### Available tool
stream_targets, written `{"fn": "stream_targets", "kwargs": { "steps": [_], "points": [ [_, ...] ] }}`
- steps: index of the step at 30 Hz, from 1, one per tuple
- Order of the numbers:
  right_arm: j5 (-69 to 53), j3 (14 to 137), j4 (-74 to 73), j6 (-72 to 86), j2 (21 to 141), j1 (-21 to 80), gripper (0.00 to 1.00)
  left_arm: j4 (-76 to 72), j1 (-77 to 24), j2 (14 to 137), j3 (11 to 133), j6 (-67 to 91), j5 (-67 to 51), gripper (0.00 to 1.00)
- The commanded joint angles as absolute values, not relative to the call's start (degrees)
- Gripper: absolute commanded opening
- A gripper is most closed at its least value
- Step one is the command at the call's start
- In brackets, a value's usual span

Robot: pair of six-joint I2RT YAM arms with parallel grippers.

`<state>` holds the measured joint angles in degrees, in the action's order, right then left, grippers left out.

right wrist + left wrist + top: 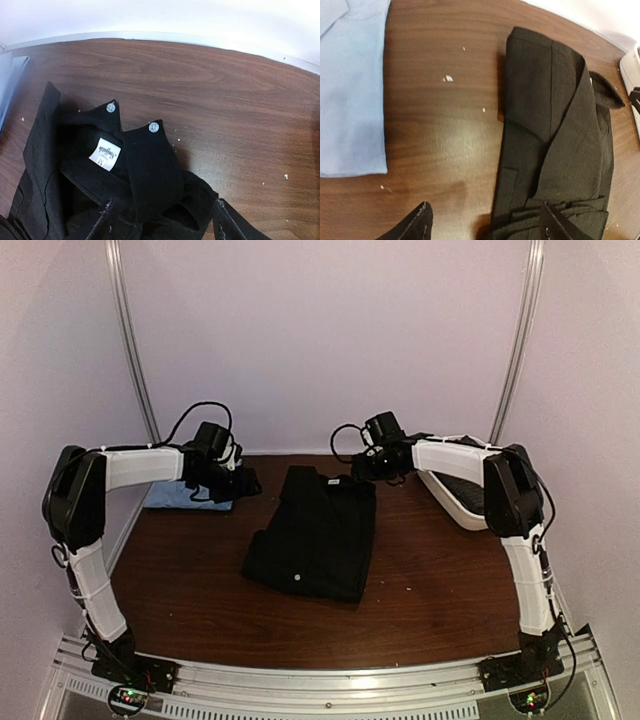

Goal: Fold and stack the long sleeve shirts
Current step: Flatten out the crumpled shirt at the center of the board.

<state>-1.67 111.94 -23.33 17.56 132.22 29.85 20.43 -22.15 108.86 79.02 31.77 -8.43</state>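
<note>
Lying folded: black shirt (312, 535), worktop (430, 580) centre, collar toward 12 o'clock
Blue shirt (175, 498): flat, at its 10 o'clock, apart
Left claw (487, 227): spread, between the two shirts
Right claw (167, 220): spread, over the collar
Tub (455, 502): 2 o'clock

The black shirt (312, 535) lies folded in the middle of the table (430, 590). My left fingers (243, 483) hang just beside the light blue shirt (172, 498). My right fingers (360, 468) hover by the black collar, near the white tub (455, 508). Their spread is plain to see.
</note>
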Motion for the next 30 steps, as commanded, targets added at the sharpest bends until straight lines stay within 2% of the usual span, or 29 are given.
{"fn": "stream_targets", "kwargs": {
  "steps": [1,10,16,23,27,30],
  "points": [
    [-3.0,105.9,-24.4,16.9,125.3,31.0,0.66,16.8,-22.7,102.9,71.5,31.6,-16.2,0.72],
    [-6.2,86.2,-18.4,20.3,113.7,36.2,0.67,16.4,-28.8,98.8,62.6,32.9,-20.4,0.54],
    [-7.2,82.3,-16.3,22.5,114.5,36.7,0.66,17.0,-32.3,99.5,62.7,33.8,-20.1,0.34],
    [-7.1,85.2,-17.3,22.6,118.7,36.7,0.62,18.3,-34.8,99.4,63.4,34.0,-20.1,0.17],
    [-7.0,86.1,-17.3,22.8,120.4,36.1,0.58,19.9,-35.2,98.6,63.3,33.7,-18.9,0.16],
    [-7.9,86.6,-17.0,23.0,121.2,36.0,0.53,22.4,-35.2,96.8,63.9,33.5,-13.0,0.22]
  ]
}}
